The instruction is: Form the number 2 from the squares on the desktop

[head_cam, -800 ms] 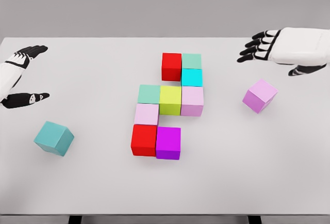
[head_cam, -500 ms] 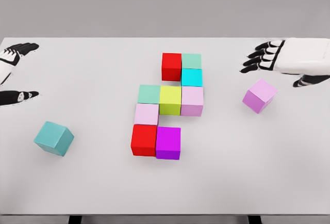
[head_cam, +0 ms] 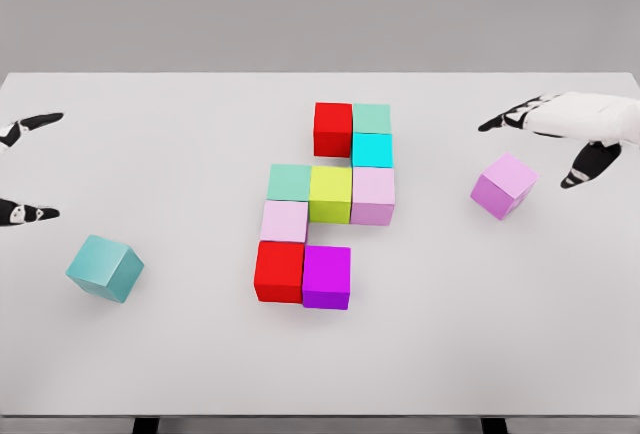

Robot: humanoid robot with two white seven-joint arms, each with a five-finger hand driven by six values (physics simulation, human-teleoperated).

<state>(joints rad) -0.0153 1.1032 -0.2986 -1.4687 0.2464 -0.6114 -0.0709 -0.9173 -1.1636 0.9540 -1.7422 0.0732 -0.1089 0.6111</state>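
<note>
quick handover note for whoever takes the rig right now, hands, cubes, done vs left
Right hand: open, holds nothing, above the loose pink cube.
Left hand: at the table's left edge, mostly out of frame, holds nothing.
Done: nine cubes sit in the middle, from the top red cube down to the magenta cube, forming most of the 2.
Left: the pink cube on the right and the loose teal cube on the left lie apart, unplaced.
</note>
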